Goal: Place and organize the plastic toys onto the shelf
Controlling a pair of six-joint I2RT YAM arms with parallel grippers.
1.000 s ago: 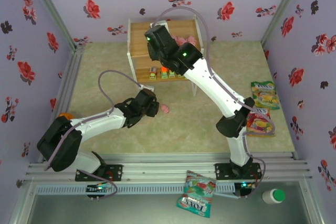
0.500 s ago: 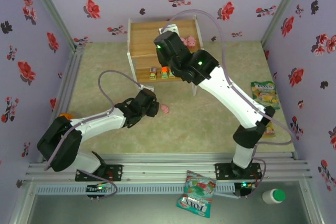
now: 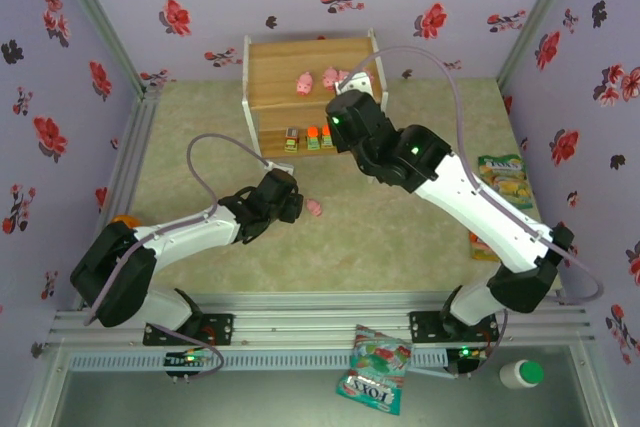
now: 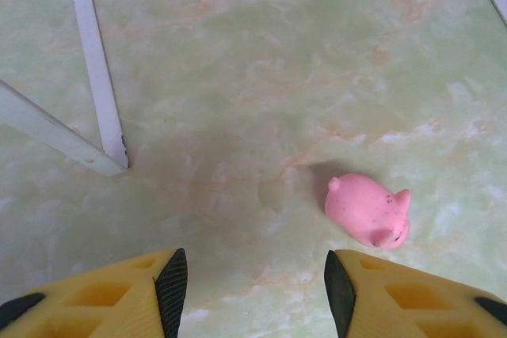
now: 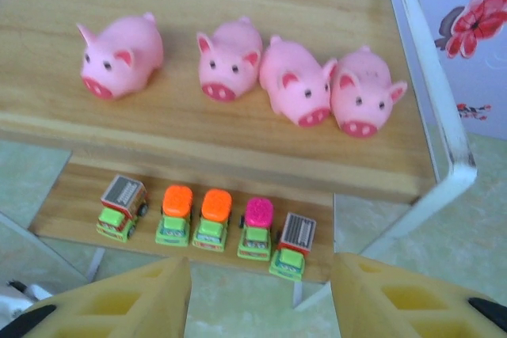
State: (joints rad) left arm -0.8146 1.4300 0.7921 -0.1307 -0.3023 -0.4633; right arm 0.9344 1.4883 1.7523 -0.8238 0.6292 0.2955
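The shelf [image 3: 275, 72] [image 5: 238, 156] stands at the back of the table. Several pink pigs [image 5: 230, 58] [image 3: 305, 84] stand in a row on its top board. Several green-based toy trucks [image 5: 214, 218] [image 3: 312, 139] line the lower board. One more pink pig [image 4: 368, 210] [image 3: 314, 208] lies on the table floor. My left gripper [image 4: 249, 294] [image 3: 290, 202] is open just short of that pig, which sits ahead and to the right of the right finger. My right gripper [image 5: 261, 298] is open and empty, in front of the shelf's lower board.
White shelf legs [image 4: 95, 69] cross the floor ahead of the left gripper. Snack bags lie at the right [image 3: 502, 180] and at the near edge [image 3: 372, 368]. A white bottle with a green cap [image 3: 522, 374] stands at the near right. Flowered walls enclose the table.
The right arm has pulled back from over the shelf's top board toward the front right, uncovering the row of pigs. The left arm and the floor pig have not moved.
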